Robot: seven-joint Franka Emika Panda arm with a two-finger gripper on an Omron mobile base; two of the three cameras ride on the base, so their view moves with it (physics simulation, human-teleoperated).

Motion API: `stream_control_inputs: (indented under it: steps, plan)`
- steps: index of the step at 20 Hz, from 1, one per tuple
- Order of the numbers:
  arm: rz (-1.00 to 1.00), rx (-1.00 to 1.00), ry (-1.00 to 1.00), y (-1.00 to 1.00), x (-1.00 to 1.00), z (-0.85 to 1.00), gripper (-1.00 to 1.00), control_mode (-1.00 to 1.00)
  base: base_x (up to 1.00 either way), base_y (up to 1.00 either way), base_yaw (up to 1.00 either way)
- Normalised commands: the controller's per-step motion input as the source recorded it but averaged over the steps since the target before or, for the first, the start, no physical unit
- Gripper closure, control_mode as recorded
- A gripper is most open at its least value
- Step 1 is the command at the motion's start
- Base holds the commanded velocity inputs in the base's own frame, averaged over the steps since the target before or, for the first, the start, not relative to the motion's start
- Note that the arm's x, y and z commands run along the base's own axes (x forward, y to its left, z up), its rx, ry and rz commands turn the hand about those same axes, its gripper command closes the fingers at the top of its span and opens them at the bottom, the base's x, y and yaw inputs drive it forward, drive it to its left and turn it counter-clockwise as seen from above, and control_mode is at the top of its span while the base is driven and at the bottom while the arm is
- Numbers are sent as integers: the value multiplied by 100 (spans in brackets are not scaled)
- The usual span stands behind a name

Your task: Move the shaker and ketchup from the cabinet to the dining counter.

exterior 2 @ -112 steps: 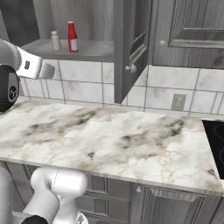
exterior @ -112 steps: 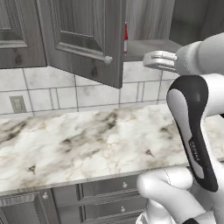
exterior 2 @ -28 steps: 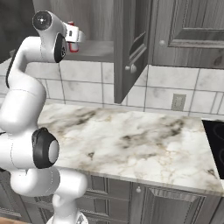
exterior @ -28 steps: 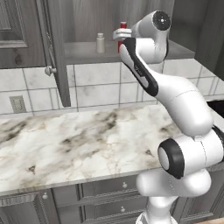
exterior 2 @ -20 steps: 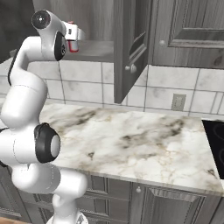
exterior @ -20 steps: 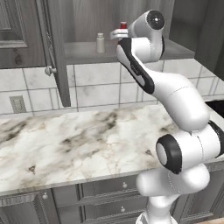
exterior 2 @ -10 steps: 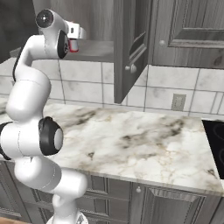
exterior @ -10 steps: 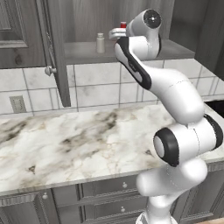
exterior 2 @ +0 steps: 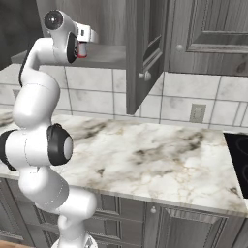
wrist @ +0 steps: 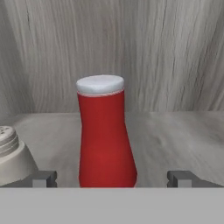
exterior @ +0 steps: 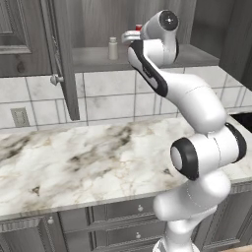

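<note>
The ketchup [wrist: 106, 135], a red bottle with a pale top, stands upright on the shelf of the open cabinet [exterior: 93, 59]. My gripper [wrist: 113, 178] is open, one fingertip [wrist: 43, 178] on each side of the bottle and both clear of it. The shaker [wrist: 11, 157], pale with a ribbed lid, stands just left of the ketchup. From the left base view the shaker [exterior: 112, 48] sits left of my gripper [exterior: 129, 35], with a bit of the ketchup [exterior: 139, 27] behind the hand. From the right, my gripper [exterior 2: 89, 35] reaches toward the ketchup [exterior 2: 82, 50]. The dining counter is out of view.
The cabinet's open door [exterior: 61, 54] hangs left of the shelf; from the right, the open door [exterior 2: 145, 53] juts out beside my hand. Below runs a marble worktop [exterior: 88, 162] backed by white tiles, with a dark cooktop [exterior 2: 240, 160] at its right end.
The hand has pushed a little further into the cabinet toward the ketchup, and the arm's elbow has folded up. The jaws have stayed open.
</note>
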Motion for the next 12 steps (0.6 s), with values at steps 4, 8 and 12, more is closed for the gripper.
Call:
stream_control_inputs:
  steps: [4, 8, 12]
  plan:
    - [0, 0, 0, 0, 12, -6, -100, -100, 0, 0, 0]
    - [0, 0, 0, 0, 16, -5, -100, -100, 0, 0, 0]
    - [0, 0, 0, 0, 21, -1, -100, -100, 0, 0, 0]
